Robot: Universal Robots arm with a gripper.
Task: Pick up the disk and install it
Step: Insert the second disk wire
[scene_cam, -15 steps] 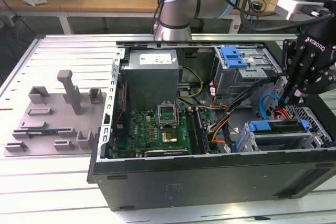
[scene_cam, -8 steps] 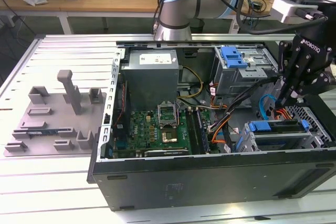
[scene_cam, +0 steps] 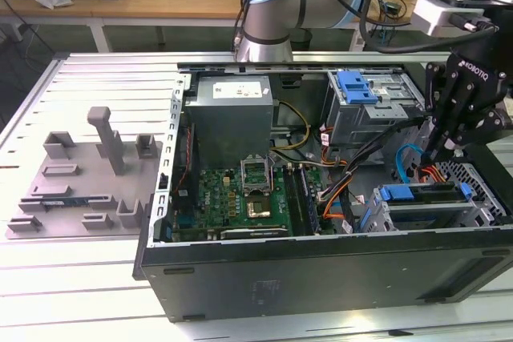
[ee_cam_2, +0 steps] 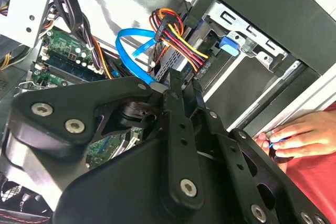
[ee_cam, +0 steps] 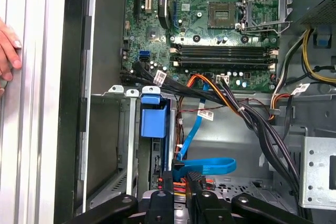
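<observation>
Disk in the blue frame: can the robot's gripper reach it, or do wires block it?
Probably yes. The gripper hangs over the space beside the disk in its open-topped bay. A blue cable and coloured wires crowd beside it, so it may brush them.

Cables (ee_cam: 220,95) cross the case between the board (ee_cam: 220,19) and the drive cage (ee_cam: 107,145) — the empty bay beside the blue bracket (ee_cam: 155,121) is free.

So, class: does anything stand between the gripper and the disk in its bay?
Yes, it seems: a looped blue flat cable and red-and-yellow wires crowd the space between the gripper and the disk.
</observation>
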